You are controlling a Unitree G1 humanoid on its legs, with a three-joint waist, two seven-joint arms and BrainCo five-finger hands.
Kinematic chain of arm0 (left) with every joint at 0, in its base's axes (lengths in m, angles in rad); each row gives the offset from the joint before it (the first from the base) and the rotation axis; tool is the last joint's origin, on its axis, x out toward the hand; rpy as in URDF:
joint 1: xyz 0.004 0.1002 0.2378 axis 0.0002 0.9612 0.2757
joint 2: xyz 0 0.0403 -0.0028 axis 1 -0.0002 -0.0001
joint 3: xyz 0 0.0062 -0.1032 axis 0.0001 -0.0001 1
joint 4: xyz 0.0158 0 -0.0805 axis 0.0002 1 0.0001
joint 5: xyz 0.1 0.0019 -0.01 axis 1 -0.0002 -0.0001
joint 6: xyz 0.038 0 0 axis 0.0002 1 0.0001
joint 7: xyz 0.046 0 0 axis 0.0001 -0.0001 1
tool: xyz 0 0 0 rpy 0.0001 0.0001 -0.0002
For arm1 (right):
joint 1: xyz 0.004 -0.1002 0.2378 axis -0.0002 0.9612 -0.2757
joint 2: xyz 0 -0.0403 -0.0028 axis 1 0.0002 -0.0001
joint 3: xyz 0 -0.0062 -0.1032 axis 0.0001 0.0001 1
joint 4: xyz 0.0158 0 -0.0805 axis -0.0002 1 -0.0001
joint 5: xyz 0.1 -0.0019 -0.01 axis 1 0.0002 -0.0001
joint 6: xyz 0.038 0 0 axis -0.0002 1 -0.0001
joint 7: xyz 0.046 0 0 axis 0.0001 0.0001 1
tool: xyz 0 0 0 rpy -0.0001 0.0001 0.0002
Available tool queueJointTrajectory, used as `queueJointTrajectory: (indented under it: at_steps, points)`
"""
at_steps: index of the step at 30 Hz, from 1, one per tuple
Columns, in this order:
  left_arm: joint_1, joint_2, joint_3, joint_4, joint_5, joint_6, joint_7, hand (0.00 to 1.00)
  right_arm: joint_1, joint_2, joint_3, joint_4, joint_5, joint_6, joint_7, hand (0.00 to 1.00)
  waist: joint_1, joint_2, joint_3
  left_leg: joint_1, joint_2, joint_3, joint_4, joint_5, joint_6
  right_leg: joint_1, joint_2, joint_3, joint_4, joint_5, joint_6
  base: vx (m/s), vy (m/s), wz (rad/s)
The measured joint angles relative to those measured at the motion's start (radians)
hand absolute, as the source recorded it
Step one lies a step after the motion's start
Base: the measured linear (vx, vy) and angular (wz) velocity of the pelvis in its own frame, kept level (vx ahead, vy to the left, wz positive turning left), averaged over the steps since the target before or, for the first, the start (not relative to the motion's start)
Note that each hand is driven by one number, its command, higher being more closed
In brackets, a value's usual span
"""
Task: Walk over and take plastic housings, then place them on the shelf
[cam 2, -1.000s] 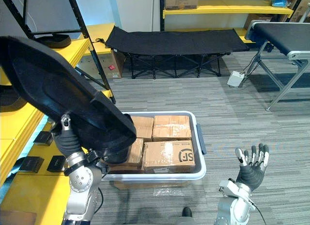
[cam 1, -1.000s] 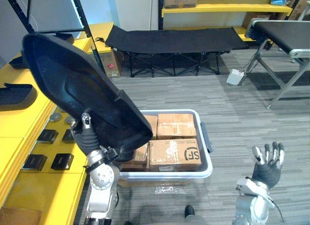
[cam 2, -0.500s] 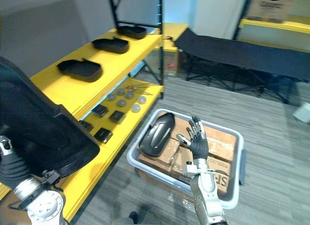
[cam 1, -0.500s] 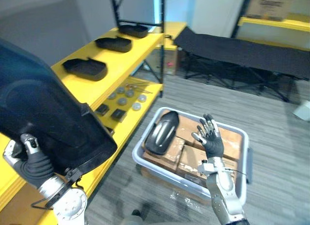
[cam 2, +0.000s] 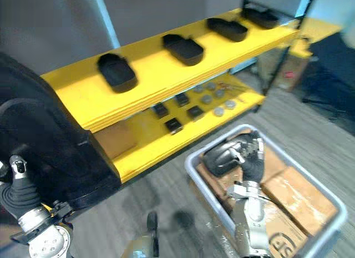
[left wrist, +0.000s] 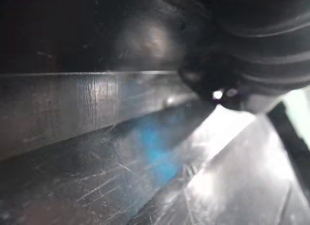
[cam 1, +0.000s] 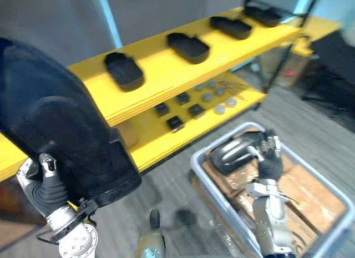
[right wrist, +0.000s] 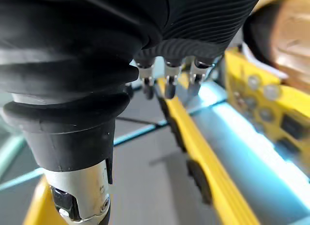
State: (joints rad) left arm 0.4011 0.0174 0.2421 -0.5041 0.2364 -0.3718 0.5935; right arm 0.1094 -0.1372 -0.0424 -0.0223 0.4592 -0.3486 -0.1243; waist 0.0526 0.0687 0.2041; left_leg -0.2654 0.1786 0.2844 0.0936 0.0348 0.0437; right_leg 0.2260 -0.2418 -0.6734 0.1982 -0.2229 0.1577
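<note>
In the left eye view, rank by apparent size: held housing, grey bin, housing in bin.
1-2. held housing and grey bin: alike; housing nearest, bin cropped
3. housing in bin

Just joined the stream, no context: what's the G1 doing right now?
It holds a large black housing up with its left hand, beside the yellow shelf, where four housings already lie on the upper level. Its right hand is open, raised above a grey bin of cardboard boxes with another housing lying on top.

I can read no words, labels or numbers here except the dark mark on the carton [cam 2: 277,238] in the bin [cam 2: 190,162]: "SF".
</note>
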Motion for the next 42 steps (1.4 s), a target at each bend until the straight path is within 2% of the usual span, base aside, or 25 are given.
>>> queueJointTrajectory:
  at_steps: [1, 2, 3, 6, 7, 8, 9, 10, 11, 12, 13, 14, 16, 18, 21, 22, 23, 24, 26, 27, 29, 33, 37, 38, 42]
  points:
    - [0.0, 0.003, 0.0, 0.0, 0.002, 0.003, 0.012, 1.0, -0.004, -0.001, -0.002, 0.006, 0.0, -0.002, 0.008, 0.0, 0.004, 0.009, 0.005, -0.002, -0.001, 0.006, 0.022, 0.001, -0.005, 0.001, -0.008, 0.001, 0.019, -0.017, 0.004, 0.01, 0.133, 0.31]
    - [0.002, 0.021, 0.005, 0.0, 0.009, 0.004, 0.032, 1.0, -0.007, 0.005, 0.009, 0.036, 0.0, -0.017, 0.03, 0.0, 0.011, 0.012, 0.009, -0.006, -0.003, 0.01, 0.072, 0.026, -0.043, 0.0, -0.038, 0.015, 0.086, -0.057, 0.021, 0.01, 0.064, 0.05]
    - [0.001, 0.025, 0.01, -0.001, 0.01, 0.004, 0.037, 1.0, -0.007, 0.017, 0.015, 0.047, 0.0, -0.023, 0.04, 0.0, 0.016, 0.006, 0.011, -0.01, -0.004, 0.014, 0.101, 0.03, -0.049, 0.0, -0.054, 0.019, 0.11, -0.072, 0.026, 0.04, 0.077, -0.03]
    - [-0.004, 0.045, 0.043, -0.002, 0.046, 0.004, 0.064, 1.0, -0.033, 0.061, 0.059, 0.086, 0.001, -0.048, 0.063, 0.0, 0.03, -0.032, 0.034, -0.063, 0.004, 0.02, 0.301, -0.009, -0.07, 0.014, -0.11, 0.032, 0.186, -0.119, 0.06, 0.12, 0.127, -0.02]
    - [-0.018, 0.057, 0.063, -0.002, 0.061, 0.003, 0.061, 1.0, -0.053, 0.075, 0.066, 0.104, 0.004, -0.048, 0.059, 0.0, 0.043, -0.047, 0.04, -0.082, 0.001, 0.022, 0.371, -0.062, -0.063, 0.03, -0.125, 0.027, 0.185, -0.122, 0.063, 0.2, 0.17, 0.09]
    - [-0.043, 0.07, 0.08, -0.002, 0.065, 0.003, 0.059, 1.0, -0.068, 0.088, 0.068, 0.117, 0.004, -0.048, 0.058, 0.0, 0.049, -0.078, 0.052, -0.085, -0.016, 0.021, 0.411, -0.106, -0.059, 0.06, -0.139, 0.015, 0.182, -0.113, 0.053, 0.23, 0.179, 0.22]
    - [-0.061, 0.074, 0.09, 0.0, 0.07, 0.002, 0.055, 1.0, -0.072, 0.093, 0.067, 0.119, 0.005, -0.05, 0.056, 0.0, 0.048, -0.092, 0.057, -0.085, -0.031, 0.012, 0.418, -0.123, -0.067, 0.064, -0.152, 0.023, 0.209, -0.096, 0.043, 0.29, 0.219, 0.69]
    - [-0.104, 0.081, 0.094, 0.012, 0.08, 0.002, 0.043, 1.0, -0.069, 0.095, 0.064, 0.118, 0.011, -0.06, 0.054, 0.0, 0.04, -0.108, 0.061, -0.083, -0.07, -0.021, 0.418, -0.14, -0.057, 0.026, -0.186, 0.088, 0.334, -0.045, -0.032, 0.25, 0.2, 0.82]
    - [-0.12, 0.086, 0.095, 0.014, 0.08, 0.002, 0.035, 1.0, -0.067, 0.095, 0.064, 0.118, 0.018, -0.065, 0.054, 0.0, 0.038, -0.116, 0.058, -0.076, -0.089, -0.034, 0.406, -0.143, -0.054, -0.01, -0.201, 0.137, 0.412, -0.001, -0.082, 0.38, 0.29, 1.16]
    - [-0.151, 0.108, 0.102, 0.014, 0.079, 0.002, 0.015, 1.0, -0.067, 0.106, 0.064, 0.118, 0.017, -0.069, 0.053, 0.0, 0.028, -0.132, 0.06, -0.019, -0.134, -0.068, 0.334, -0.144, -0.051, -0.101, -0.203, 0.314, 0.58, 0.166, -0.087, 0.31, 0.188, 0.87]
    - [-0.158, 0.12, 0.103, 0.015, 0.08, 0.003, 0.014, 1.0, -0.068, 0.114, 0.067, 0.118, 0.014, -0.07, 0.053, 0.0, 0.02, -0.129, 0.062, 0.005, -0.14, -0.088, 0.303, -0.143, -0.048, -0.142, -0.184, 0.382, 0.646, 0.153, -0.044, 0.37, 0.149, 1.02]
    - [-0.173, 0.134, 0.099, 0.019, 0.079, 0.006, 0.016, 1.0, -0.069, 0.131, 0.079, 0.112, -0.011, -0.07, 0.057, 0.0, 0.007, -0.13, 0.062, 0.081, -0.154, -0.124, 0.22, -0.122, -0.02, -0.229, -0.119, 0.47, 0.765, 0.035, -0.023, 0.32, 0.055, 0.72]
    - [-0.18, 0.135, 0.091, 0.02, 0.073, 0.009, 0.019, 1.0, -0.057, 0.136, 0.088, 0.093, -0.023, -0.07, 0.061, 0.0, -0.008, -0.125, 0.06, 0.164, -0.162, -0.139, 0.146, -0.104, -0.022, -0.28, -0.067, 0.477, 0.73, -0.024, -0.047, 0.33, 0.052, 0.55]
    - [-0.219, 0.145, 0.062, 0.041, 0.048, 0.015, 0.024, 1.0, -0.043, 0.135, 0.085, 0.056, 0.027, -0.071, 0.09, 0.0, -0.016, -0.112, 0.056, 0.207, -0.163, -0.173, 0.104, -0.105, -0.027, -0.355, -0.015, 0.479, 0.587, -0.057, -0.083, 0.28, -0.023, 0.54]
    - [-0.318, 0.182, 0.014, 0.14, 0.033, 0.071, 0.038, 1.0, -0.041, 0.134, 0.082, 0.04, 0.093, -0.068, 0.13, 0.0, -0.055, -0.102, 0.062, 0.25, -0.159, -0.25, 0.088, -0.112, -0.059, -0.422, 0.032, 0.546, 0.337, -0.034, -0.067, 0.29, -0.132, 0.85]
    - [-0.323, 0.181, -0.003, 0.166, 0.007, 0.091, 0.038, 1.0, -0.037, 0.136, 0.093, 0.036, 0.12, -0.067, 0.141, 0.0, -0.067, -0.109, 0.057, 0.268, -0.165, -0.274, 0.088, -0.124, -0.078, -0.397, 0.037, 0.563, 0.252, 0.039, -0.067, 0.31, -0.249, 0.79]
    - [-0.322, 0.181, -0.015, 0.167, -0.004, 0.095, 0.04, 1.0, -0.036, 0.136, 0.112, 0.029, 0.127, -0.065, 0.148, 0.0, -0.066, -0.143, 0.035, 0.267, -0.183, -0.301, 0.09, -0.145, -0.107, -0.371, 0.033, 0.568, 0.168, 0.149, -0.068, 0.31, -0.299, 0.73]
    - [-0.322, 0.159, -0.021, 0.17, -0.001, 0.094, 0.047, 1.0, -0.048, 0.127, 0.116, 0.033, 0.126, -0.062, 0.148, 0.0, -0.064, -0.133, 0.034, 0.268, -0.172, -0.312, 0.094, -0.155, -0.12, -0.355, 0.037, 0.55, 0.151, 0.134, -0.055, 0.29, -0.309, 0.59]
    - [-0.282, 0.11, -0.072, 0.167, -0.003, 0.096, 0.036, 1.0, -0.057, 0.078, 0.12, 0.03, 0.126, -0.037, 0.142, 0.0, -0.058, -0.052, 0.007, 0.25, -0.096, -0.314, 0.072, -0.145, -0.143, -0.286, 0.102, 0.466, 0.029, 0.164, -0.086, 0.3, -0.259, 0.62]
    - [-0.28, 0.101, -0.078, 0.166, 0.002, 0.096, 0.024, 1.0, -0.054, 0.07, 0.117, 0.03, 0.126, -0.035, 0.136, 0.0, -0.063, -0.038, 0.004, 0.25, -0.087, -0.292, 0.06, -0.136, -0.154, -0.269, 0.105, 0.44, 0.014, 0.165, -0.088, 0.29, -0.175, 0.92]
    - [-0.281, 0.082, -0.106, 0.141, 0.0, 0.09, -0.011, 1.0, -0.053, 0.059, 0.093, 0.029, 0.125, -0.024, 0.104, 0.0, -0.069, -0.012, 0.0, 0.276, -0.063, -0.145, 0.015, -0.095, -0.145, -0.211, 0.104, 0.382, -0.017, 0.161, -0.095, 0.19, -0.07, 0.81]
    - [-0.279, 0.083, -0.105, 0.109, -0.003, 0.068, -0.045, 1.0, -0.058, 0.059, 0.062, 0.027, 0.117, -0.022, 0.079, 0.0, -0.058, -0.01, -0.004, 0.285, -0.07, -0.11, 0.022, -0.083, -0.135, -0.19, 0.098, 0.385, -0.034, 0.159, -0.096, 0.11, 0.009, 0.19]
    - [-0.256, 0.084, -0.106, 0.115, -0.003, 0.069, -0.045, 1.0, -0.073, 0.078, 0.062, 0.022, 0.132, -0.019, 0.09, 0.0, -0.061, -0.023, 0.0, 0.301, -0.08, -0.114, 0.036, -0.088, -0.128, -0.192, 0.094, 0.463, -0.044, 0.152, -0.086, 0.01, 0.02, -0.38]
    - [-0.255, 0.084, -0.107, 0.116, -0.002, 0.07, -0.045, 1.0, -0.081, 0.081, 0.062, 0.02, 0.138, -0.019, 0.09, 0.0, -0.064, -0.026, 0.004, 0.3, -0.082, -0.118, 0.069, -0.11, -0.112, -0.194, 0.09, 0.492, -0.039, 0.144, -0.073, -0.06, 0.002, -0.65]
    - [-0.269, 0.095, -0.13, 0.123, 0.0, 0.081, -0.051, 1.0, -0.076, 0.068, 0.06, 0.021, 0.137, -0.045, 0.078, 0.0, -0.091, -0.006, -0.005, 0.3, -0.076, -0.12, 0.164, -0.208, -0.123, -0.205, 0.089, 0.549, -0.004, 0.14, -0.053, -0.07, 0.094, -0.46]
